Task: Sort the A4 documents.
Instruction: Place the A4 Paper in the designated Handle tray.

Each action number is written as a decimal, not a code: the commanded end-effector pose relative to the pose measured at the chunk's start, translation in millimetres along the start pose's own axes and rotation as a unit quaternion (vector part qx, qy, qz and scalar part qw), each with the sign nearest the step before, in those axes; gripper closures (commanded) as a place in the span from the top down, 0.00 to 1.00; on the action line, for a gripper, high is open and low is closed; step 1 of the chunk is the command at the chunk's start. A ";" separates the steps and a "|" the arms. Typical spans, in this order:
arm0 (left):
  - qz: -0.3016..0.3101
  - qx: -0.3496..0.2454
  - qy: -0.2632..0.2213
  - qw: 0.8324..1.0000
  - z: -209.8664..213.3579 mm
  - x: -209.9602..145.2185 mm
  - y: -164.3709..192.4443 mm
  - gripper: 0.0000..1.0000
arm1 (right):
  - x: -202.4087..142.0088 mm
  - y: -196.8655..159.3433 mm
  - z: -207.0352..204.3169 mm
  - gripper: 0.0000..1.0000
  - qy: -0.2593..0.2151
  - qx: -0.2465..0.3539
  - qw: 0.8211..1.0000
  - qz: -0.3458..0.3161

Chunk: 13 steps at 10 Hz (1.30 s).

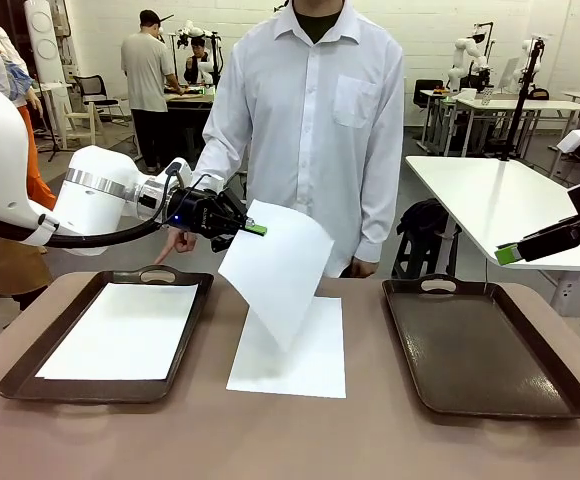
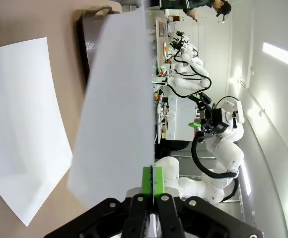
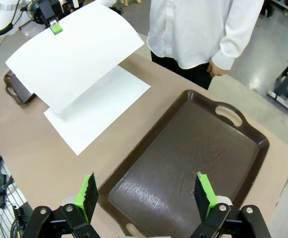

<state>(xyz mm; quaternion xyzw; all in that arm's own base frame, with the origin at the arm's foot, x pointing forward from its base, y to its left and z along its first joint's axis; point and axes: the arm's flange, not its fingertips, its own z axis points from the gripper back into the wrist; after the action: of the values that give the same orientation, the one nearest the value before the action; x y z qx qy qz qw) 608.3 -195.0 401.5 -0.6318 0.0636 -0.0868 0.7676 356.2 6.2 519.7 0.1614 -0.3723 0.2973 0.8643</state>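
Three plain white sheets face you: the lifted sheet [image 1: 275, 265] at centre, the flat sheet [image 1: 295, 355] beneath, the third sheet [image 1: 120, 330] in the dark brown left tray [image 1: 20, 375]. The right tray [image 1: 490, 350] matches, dark brown; the table [image 1: 290, 440] is tan; the left gripper [image 1: 256, 229] is black, green-tipped.

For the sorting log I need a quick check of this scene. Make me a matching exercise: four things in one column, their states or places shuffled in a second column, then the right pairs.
Column one:
1. left gripper
2. right gripper
3. left tray
4. sheet between the trays

Column two:
A. lies flat on the table
B. shut on a lifted sheet
C. open, facing the right tray
D. holds one flat sheet

Pairs: 1-B, 2-C, 3-D, 4-A.
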 end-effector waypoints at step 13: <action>0.082 0.216 0.025 0.973 96.6 -42.4 -30.2 0.01 | -0.3 0.0 -0.7 1.00 0.000 0.001 1.000 0.000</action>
<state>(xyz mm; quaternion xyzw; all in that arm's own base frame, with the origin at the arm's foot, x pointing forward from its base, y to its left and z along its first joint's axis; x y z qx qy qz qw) 587.5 -100.7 460.2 -0.4660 0.1153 -0.0798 0.8736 356.3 6.1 519.6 0.1615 -0.3723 0.2971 0.8643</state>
